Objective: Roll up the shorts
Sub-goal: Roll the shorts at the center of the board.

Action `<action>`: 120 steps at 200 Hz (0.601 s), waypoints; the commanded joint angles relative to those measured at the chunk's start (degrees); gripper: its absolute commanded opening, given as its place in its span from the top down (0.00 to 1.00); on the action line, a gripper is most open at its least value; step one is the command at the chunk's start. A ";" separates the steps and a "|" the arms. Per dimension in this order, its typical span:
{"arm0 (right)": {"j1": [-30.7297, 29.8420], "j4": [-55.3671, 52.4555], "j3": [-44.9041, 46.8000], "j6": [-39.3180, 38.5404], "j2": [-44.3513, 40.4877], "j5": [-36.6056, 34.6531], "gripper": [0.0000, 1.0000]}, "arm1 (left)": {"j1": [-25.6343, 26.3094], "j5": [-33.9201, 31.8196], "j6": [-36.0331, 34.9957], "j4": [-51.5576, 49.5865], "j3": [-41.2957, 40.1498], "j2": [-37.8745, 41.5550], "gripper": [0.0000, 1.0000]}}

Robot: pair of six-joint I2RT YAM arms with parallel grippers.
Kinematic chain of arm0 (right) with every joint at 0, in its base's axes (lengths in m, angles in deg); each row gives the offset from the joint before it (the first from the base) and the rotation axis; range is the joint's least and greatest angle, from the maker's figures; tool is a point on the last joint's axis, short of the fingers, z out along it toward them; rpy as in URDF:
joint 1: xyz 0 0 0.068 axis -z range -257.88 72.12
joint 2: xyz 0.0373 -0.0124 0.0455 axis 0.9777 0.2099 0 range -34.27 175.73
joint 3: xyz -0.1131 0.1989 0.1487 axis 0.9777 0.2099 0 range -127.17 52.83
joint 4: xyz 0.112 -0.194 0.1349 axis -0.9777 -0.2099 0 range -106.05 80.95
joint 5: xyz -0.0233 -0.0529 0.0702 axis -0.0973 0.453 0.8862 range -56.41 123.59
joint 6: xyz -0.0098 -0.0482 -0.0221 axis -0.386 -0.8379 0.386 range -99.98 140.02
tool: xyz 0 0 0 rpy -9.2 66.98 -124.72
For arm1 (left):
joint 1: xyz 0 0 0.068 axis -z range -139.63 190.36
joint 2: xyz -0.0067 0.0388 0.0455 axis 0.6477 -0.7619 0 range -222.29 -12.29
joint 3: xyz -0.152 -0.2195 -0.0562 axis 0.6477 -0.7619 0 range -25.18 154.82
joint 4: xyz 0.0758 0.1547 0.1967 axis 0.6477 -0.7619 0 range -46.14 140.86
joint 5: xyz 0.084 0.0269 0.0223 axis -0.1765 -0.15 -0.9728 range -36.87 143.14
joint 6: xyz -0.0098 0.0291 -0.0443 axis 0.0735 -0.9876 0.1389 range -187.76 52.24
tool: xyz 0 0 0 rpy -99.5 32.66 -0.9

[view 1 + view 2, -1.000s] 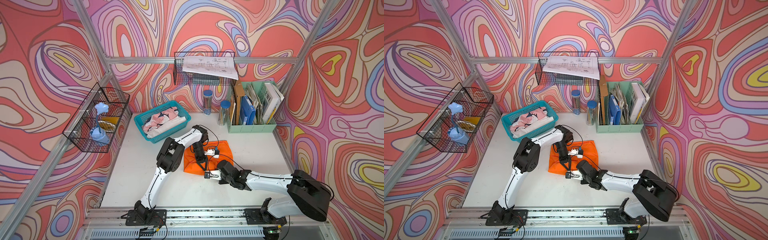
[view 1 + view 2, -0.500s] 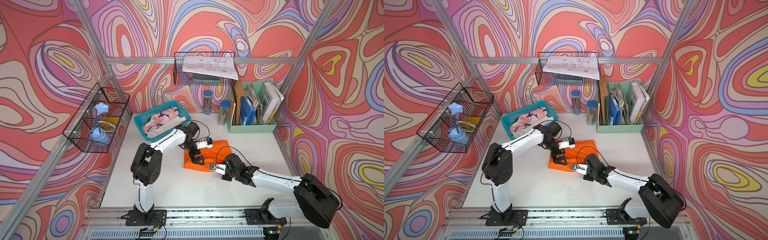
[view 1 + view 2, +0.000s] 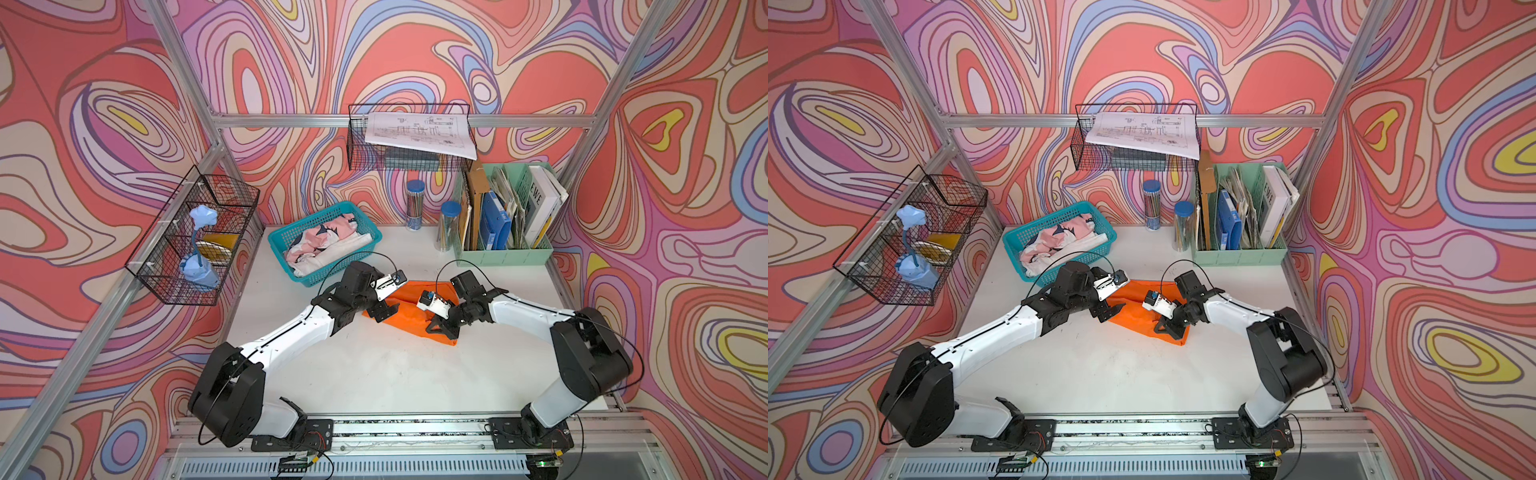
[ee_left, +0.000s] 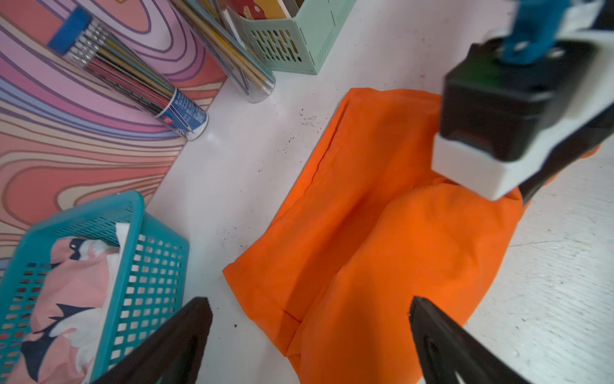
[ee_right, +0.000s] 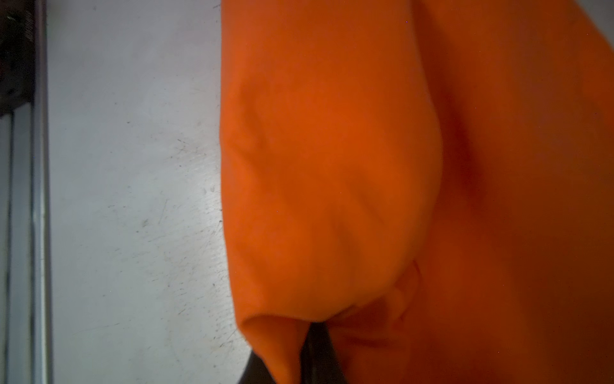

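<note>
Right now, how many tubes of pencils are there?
2: the back tube alone at the rear of the table; the front tube beside the green file box. None seems hidden.

The left arm (image 3: pixel 291 334) and right arm (image 3: pixel 528 313) share white shells, black joints (image 3: pixel 232 390), looping black cables (image 3: pixel 456 261).

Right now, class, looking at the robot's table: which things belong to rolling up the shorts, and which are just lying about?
In the job:
- the shorts
- left gripper, open at their edge
- right gripper, shut on a fold

Lying about:
- teal basket of cloths
- two pencil tubes
- green file rack
- wire baskets on the walls
</note>
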 commanded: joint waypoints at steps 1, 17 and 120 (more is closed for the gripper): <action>1.94 -14.54 -5.16 1.17 7.95 10.29 1.00 | 2.78 -3.21 -6.66 8.35 -3.39 0.80 0.02; 2.43 -19.74 -9.13 0.61 13.37 11.06 1.00 | 4.57 -4.71 -9.52 10.92 -5.90 0.62 0.01; 8.28 -40.96 -23.82 -6.49 26.19 16.91 1.00 | 13.54 -9.45 -16.82 5.52 -5.48 -6.90 0.01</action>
